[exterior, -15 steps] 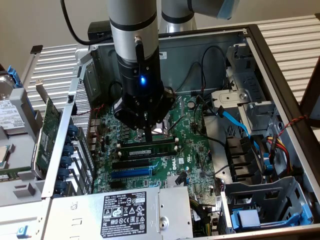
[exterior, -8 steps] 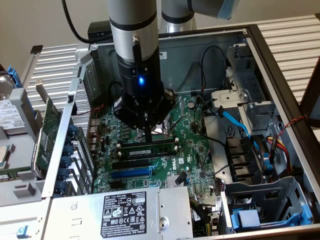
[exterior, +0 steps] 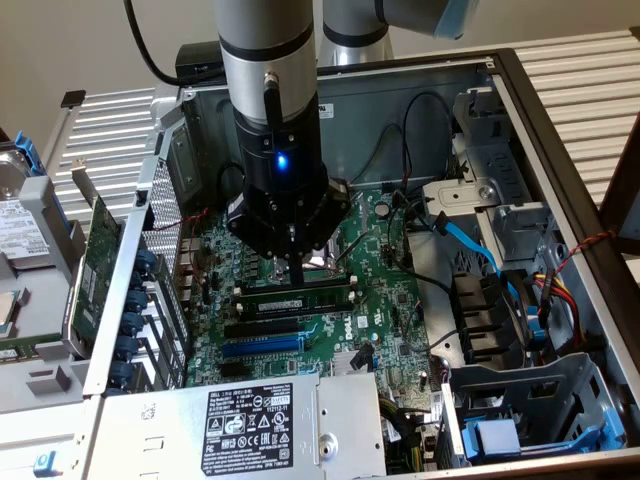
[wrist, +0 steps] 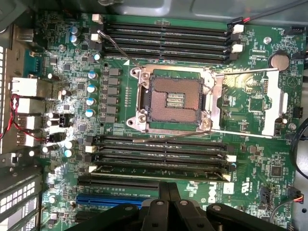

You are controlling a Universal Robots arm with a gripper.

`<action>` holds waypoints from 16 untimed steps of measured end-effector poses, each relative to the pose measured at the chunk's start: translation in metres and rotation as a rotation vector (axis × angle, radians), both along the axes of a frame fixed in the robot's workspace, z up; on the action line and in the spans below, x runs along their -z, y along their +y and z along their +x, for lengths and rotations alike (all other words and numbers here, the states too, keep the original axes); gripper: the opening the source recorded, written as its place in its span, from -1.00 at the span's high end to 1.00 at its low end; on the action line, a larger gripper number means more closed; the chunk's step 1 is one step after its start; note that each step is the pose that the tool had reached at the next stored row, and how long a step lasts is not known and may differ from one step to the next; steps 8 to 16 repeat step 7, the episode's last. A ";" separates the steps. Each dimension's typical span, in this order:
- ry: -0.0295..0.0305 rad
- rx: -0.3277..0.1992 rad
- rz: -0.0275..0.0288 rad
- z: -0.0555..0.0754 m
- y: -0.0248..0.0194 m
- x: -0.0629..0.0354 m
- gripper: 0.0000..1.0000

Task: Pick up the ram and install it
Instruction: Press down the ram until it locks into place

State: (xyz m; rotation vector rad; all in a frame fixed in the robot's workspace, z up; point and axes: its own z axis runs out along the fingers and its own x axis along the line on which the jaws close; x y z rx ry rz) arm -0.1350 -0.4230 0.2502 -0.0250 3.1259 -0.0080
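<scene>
The ram [exterior: 310, 298] is a long dark-green stick with a white label strip. It stands in a memory slot on the motherboard [exterior: 390, 300], on the near side of the CPU socket [wrist: 175, 98]. In the wrist view the ram [wrist: 144, 169] lies in the slot row farthest from the socket, between white end clips. My gripper [exterior: 297, 278] hangs straight down over the middle of the stick, shut, with its tips at the stick's top edge. Its two dark fingers [wrist: 163, 197] press together with nothing between them.
The case lies open. A power supply [exterior: 250, 425] with a label sits at the front. A green expansion card [exterior: 100, 250] stands outside the case wall on the exterior view's left. Blue and black cables [exterior: 470, 240] and drive cages [exterior: 520, 400] fill the exterior view's right.
</scene>
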 end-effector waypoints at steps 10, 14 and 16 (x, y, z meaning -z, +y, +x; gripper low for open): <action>0.0012 0.003 -0.0029 0.000 -0.0001 0.0000 0.79; 0.0012 0.003 -0.0029 0.000 -0.0001 0.0000 0.79; 0.0012 0.003 -0.0029 0.000 -0.0001 0.0000 0.79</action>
